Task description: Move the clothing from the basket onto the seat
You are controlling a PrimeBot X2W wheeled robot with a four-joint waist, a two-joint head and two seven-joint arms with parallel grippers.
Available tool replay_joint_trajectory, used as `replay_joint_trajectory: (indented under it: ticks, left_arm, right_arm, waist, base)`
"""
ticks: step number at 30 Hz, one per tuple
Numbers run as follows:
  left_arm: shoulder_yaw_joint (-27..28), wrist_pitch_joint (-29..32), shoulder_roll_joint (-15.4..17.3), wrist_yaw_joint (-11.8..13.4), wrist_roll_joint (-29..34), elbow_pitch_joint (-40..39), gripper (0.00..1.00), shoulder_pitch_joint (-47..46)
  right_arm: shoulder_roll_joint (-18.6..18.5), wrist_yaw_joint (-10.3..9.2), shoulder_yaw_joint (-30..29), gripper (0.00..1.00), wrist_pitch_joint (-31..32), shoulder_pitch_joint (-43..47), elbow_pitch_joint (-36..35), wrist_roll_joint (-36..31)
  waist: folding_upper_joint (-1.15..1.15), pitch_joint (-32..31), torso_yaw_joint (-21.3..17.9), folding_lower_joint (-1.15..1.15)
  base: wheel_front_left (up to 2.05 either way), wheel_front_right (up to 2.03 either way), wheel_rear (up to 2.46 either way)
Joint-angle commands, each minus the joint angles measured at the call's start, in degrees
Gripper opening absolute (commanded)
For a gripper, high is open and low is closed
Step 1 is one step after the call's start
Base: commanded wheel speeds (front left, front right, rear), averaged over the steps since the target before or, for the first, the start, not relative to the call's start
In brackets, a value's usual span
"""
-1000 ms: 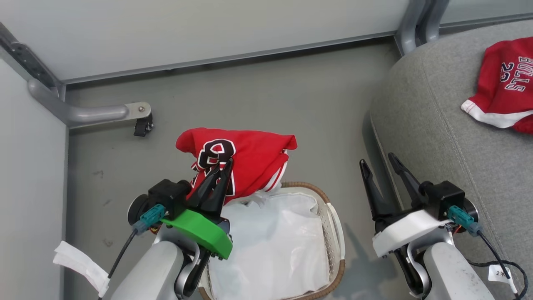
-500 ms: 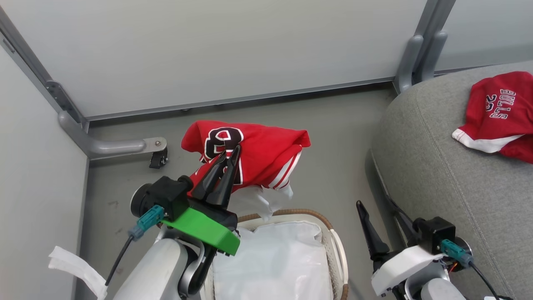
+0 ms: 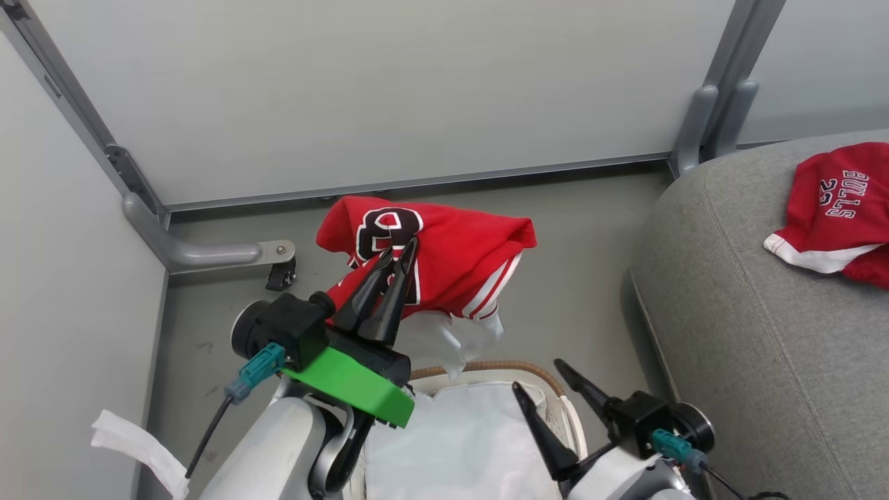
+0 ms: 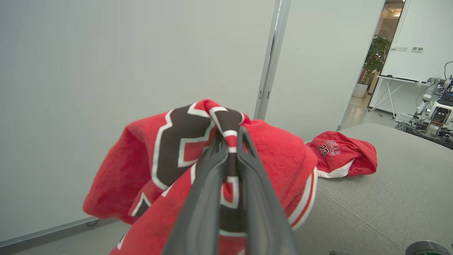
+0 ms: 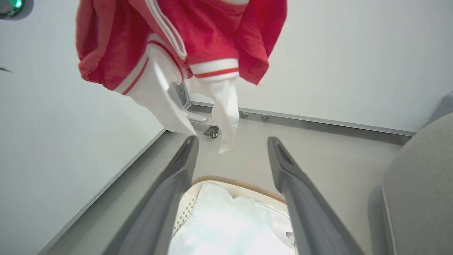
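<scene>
My left gripper [image 3: 401,246] is shut on a red garment [image 3: 458,264] with a large black-and-white number, held in the air above the basket's far rim [image 3: 500,366]. In the left wrist view the fingers [image 4: 230,132] pinch a fold of the garment [image 4: 276,152]. Its white hem [image 5: 219,99] dangles over the basket [image 5: 240,183], where the white liner [image 3: 465,444] lies. My right gripper [image 3: 538,377] stands open and empty over the basket's right side, below the garment [image 5: 212,32]. A second red garment [image 3: 837,208] with small white lettering lies on the grey seat [image 3: 764,333] at the right.
Pale wall panels close off the back and left. A grey metal foot with a caster [image 3: 281,276] juts out on the floor at the left. A metal post [image 3: 715,118] stands at the seat's back corner. A white tag [image 3: 132,448] hangs by my left forearm.
The camera has shifted. My left gripper has lifted the red garment clear of the basket, so its hem now hangs free. My right gripper has moved left, over the basket.
</scene>
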Motion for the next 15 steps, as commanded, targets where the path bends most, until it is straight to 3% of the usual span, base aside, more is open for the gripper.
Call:
replay_joint_trajectory:
  ticks: [1, 8, 15]
  left_arm:
    - [-0.2, -0.2, 0.0, -0.2, 0.0, -0.2, 0.0, 0.4]
    - [-1.8, -0.2, -0.4, -0.2, -0.3, -0.3, 0.0, -1.2]
    - [-3.9, -0.2, -0.8, -0.2, -0.9, 0.0, 0.0, -2.2]
  right_arm:
    - [-0.2, -0.06, 1.2, 1.0, -0.3, -1.1, -0.1, -0.1]
    - [-0.2, -0.06, 7.3, 1.0, -0.3, -6.8, 1.2, 1.0]
    - [-0.2, -0.06, 8.1, 1.0, -0.3, -11.3, 3.0, 0.9]
  waist:
    - [0.0, 0.2, 0.2, 0.0]
    - [0.0, 1.2, 1.6, 0.0]
    - [0.0, 1.7, 3.4, 0.0]
  base:
    - [0.0, 0.0, 0.0]
    - [0.0, 0.0, 0.0]
    - [0.0, 0.0, 0.0]
